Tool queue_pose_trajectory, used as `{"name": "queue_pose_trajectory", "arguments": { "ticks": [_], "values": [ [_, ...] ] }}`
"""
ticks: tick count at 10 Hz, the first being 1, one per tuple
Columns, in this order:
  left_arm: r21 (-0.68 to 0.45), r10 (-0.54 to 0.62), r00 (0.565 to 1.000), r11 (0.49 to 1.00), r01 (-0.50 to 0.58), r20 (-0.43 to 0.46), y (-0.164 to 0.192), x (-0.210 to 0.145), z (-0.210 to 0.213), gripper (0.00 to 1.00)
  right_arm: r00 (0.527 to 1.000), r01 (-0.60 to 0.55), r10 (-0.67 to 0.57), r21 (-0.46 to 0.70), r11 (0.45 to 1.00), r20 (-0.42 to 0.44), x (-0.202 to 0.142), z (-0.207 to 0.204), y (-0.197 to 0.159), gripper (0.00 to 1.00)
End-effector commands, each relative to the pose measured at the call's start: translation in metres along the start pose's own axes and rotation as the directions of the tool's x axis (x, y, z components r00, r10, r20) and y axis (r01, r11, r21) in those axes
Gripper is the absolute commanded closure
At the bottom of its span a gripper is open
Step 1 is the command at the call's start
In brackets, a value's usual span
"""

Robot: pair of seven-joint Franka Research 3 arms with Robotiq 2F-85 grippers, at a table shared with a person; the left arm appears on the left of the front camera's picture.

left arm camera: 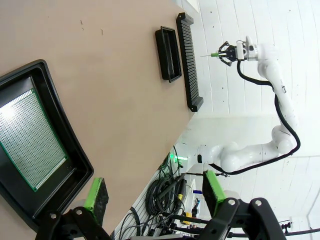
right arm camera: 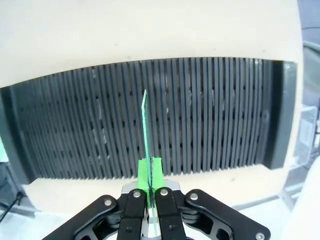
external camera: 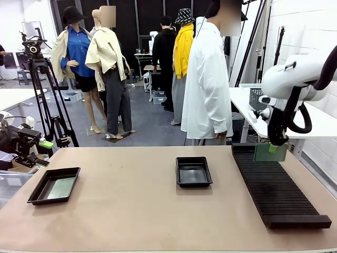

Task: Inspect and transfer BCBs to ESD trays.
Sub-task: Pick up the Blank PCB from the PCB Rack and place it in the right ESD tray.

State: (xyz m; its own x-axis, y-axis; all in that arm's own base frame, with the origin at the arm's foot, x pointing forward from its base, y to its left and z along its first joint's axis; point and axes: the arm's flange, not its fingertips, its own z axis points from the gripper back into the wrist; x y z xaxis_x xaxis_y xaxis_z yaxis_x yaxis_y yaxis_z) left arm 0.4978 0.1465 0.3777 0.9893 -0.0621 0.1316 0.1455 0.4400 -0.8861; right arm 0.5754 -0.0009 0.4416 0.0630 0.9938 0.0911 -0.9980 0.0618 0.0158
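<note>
**Right gripper** [right arm camera: 149, 172]: the 2 fingers are together, with the green pads clamped on the near edge of 1 thin flat green rectangular circuit board [right arm camera: 145, 125]. In the right wrist view this held board is seen edge-on. It points away from the pads towards the long black ribbed plastic rack [right arm camera: 210, 120] and lies in line with the slots.

In the front view the right gripper [external camera: 273, 149] hangs from the white right arm [external camera: 295, 79] over the far end of the rack [external camera: 279, 190], at the right side of the tan table [external camera: 131, 216]. The held board [external camera: 269, 154] hangs upright below the fingers, with 1 face towards the camera. In the left wrist view a gap is visible between the held board [left arm camera: 207, 55] and the rack [left arm camera: 189, 65].

**Left gripper** [left arm camera: 155, 189]: the 2 fingers stand wide apart and grip no object.

**Left tray**: 1 shallow black rectangular plastic tray with a raised rim [external camera: 47, 202] lies near the left edge of the table. A second green circuit board [external camera: 60, 187] lies flat inside it. In the left wrist view the left tray [left arm camera: 67, 125] lies just beyond the left gripper, and the perforated grid face of the second board [left arm camera: 30, 140] is up.

**Centre tray**: 1 identical black tray [external camera: 194, 185] lies near the middle of the table, towards the far edge. It lies beside the rack and apart from it, as the left wrist view also shows [left arm camera: 167, 52].

**Person**: 1 person in a long white coat [external camera: 206, 89] stands at the far side of the table, between the centre tray and the rack.
</note>
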Motion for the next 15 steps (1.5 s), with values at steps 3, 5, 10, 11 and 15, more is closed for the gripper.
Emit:
{"name": "queue_pose_trajectory", "arguments": {
  "ticks": [3, 5, 10, 11, 15],
  "values": [
    [0.004, 0.007, 1.000, 1.000, -0.007, 0.004, -0.002, -0.001, 0.001, 0.00, 0.994, 0.101, -0.101, -0.008, 0.995, -0.037, 0.021, 0.035, 0.022, 1.00],
    [0.004, 0.007, 1.000, 1.000, -0.007, 0.004, -0.002, -0.001, 0.001, 0.00, 0.983, 0.184, -0.183, 0.028, 0.983, -0.026, 0.031, 0.038, 0.023, 1.00],
    [0.004, 0.007, 1.000, 1.000, -0.007, 0.004, -0.002, -0.001, 0.001, 0.00, 0.757, 0.562, -0.606, 0.230, 0.795, 0.245, 0.065, 0.035, 0.002, 1.00],
    [0.004, 0.007, 1.000, 1.000, -0.007, 0.004, -0.002, -0.001, 0.001, 0.00, 0.706, 0.616, -0.662, 0.245, 0.749, 0.250, 0.070, 0.034, 0.000, 1.00],
    [0.004, 0.007, 1.000, 1.000, -0.007, 0.004, -0.002, -0.001, 0.001, 0.00, 0.541, 0.697, -0.799, 0.391, 0.600, 0.261, 0.098, 0.030, -0.010, 1.00]
  ]
}}
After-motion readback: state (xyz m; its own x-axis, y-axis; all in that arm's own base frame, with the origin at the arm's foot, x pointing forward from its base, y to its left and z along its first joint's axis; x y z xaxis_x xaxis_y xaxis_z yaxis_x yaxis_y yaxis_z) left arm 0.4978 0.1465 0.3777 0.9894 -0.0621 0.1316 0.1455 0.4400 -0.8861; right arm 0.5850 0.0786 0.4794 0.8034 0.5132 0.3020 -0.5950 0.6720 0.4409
